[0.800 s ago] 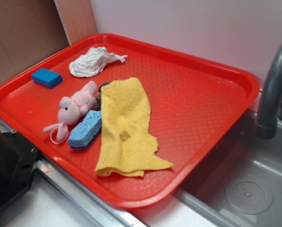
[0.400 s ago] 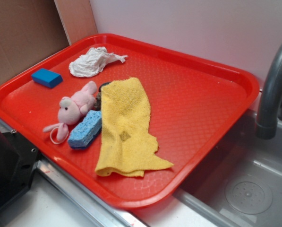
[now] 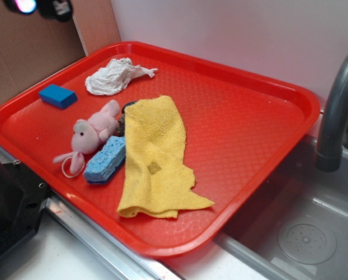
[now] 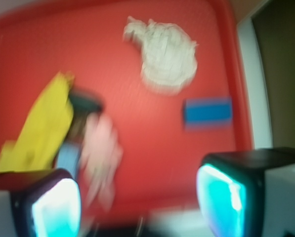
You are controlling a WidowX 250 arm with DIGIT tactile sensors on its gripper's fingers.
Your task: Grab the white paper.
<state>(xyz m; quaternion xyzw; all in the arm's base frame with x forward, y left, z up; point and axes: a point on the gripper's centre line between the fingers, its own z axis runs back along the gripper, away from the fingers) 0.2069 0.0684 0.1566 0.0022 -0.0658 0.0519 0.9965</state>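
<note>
- white paper [image 3: 114, 76] lying crumpled at the far-left part of the red tray [image 3: 249, 134], close to the back rim, twisted tail pointing right toward the tray's middle.
- in the wrist view, same wad [image 4: 166, 56] seen high in the frame, blurred, tail at its upper left, blue block [image 4: 207, 111] just beside it.
- gripper [image 4: 137, 197] hanging well above the tray, nowhere near the paper; fingertips [image 4: 56, 207] showing at the bottom corners of the wrist view with a wide gap between them, so jaws apart and empty.
- only a blurred dark piece of the arm [image 3: 42, 7] visible in the exterior view, at the top-left edge.
- likely very light and soft, easily crushed, no real risk of breaking; probably springs and shifts under a glancing touch, so better pinched straight down.
- best hold judged to be the bulky crumpled body rather than the thin tail, which could slip out or unravel.
- neighbours well apart from the wad: pink plush toy [image 3: 91, 133], light blue sponge [image 3: 106, 159] and yellow cloth [image 3: 157, 157] lying nearer the front of the tray.
- grab not yet begun; approach and descent ahead.
</note>
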